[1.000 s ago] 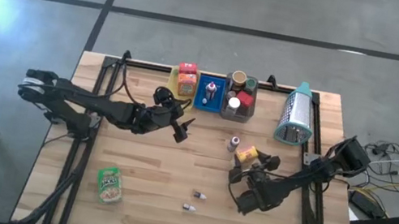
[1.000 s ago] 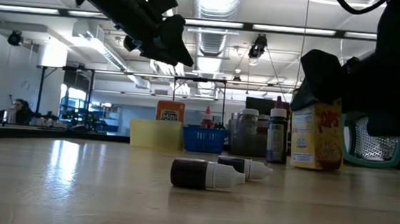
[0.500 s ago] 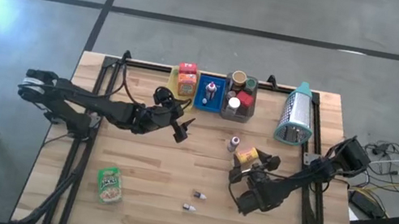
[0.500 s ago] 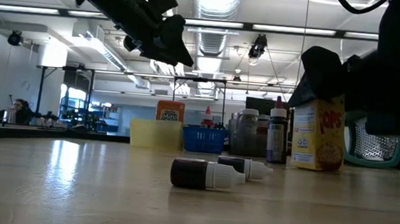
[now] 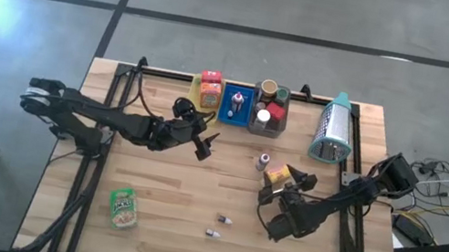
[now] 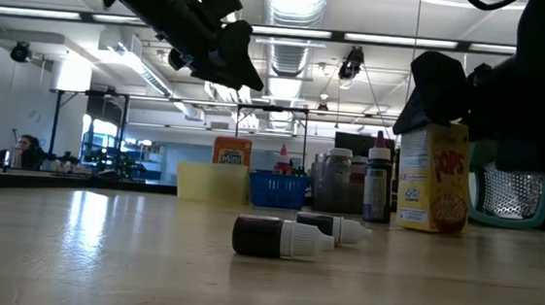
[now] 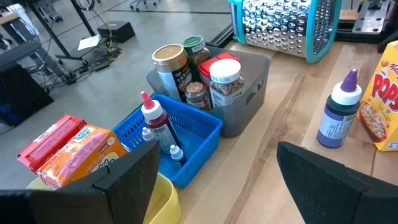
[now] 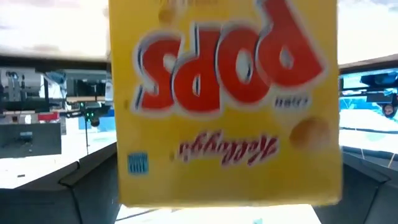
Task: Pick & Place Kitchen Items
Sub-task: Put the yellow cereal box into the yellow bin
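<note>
Right pincer [image 5: 286, 185] has opened up w/ the yellow Pops box [image 6: 433, 177] standing on the desk [image 5: 167, 190] btwn its fingers, left pincer [image 5: 200, 143] hovering open, empty.

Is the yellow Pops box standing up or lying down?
Standing up. In the low view the Pops box rests upright on the table, taller than wide, beside the purple-capped bottle.

The right gripper [image 6: 496, 102] covers the yellow cereal box's [image 6: 433, 177] top corner; whether the fingers touch it can't be told.
</note>
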You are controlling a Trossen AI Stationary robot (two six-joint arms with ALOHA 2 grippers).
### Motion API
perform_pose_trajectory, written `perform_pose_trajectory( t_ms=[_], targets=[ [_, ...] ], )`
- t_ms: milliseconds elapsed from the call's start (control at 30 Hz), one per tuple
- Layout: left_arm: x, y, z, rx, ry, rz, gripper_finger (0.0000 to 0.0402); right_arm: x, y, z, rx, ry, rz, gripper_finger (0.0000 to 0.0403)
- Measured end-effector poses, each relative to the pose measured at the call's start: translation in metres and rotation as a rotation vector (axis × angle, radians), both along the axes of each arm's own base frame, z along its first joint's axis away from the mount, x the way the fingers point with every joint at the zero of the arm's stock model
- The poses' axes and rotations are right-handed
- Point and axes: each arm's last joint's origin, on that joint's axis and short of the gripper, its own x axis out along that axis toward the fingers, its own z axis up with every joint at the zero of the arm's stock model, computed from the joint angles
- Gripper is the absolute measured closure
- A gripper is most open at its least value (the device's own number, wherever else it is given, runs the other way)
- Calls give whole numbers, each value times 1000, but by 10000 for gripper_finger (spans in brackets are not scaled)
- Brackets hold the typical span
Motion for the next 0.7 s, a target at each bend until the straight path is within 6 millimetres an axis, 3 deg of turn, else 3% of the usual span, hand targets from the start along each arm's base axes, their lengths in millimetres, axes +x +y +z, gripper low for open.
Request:
perform_pose_trajectory(
  t_ms=[700],
  targets=[
    [0,0,0,0,-3,0,73,-1,0,30,-64,10,-33,3]
  ],
)
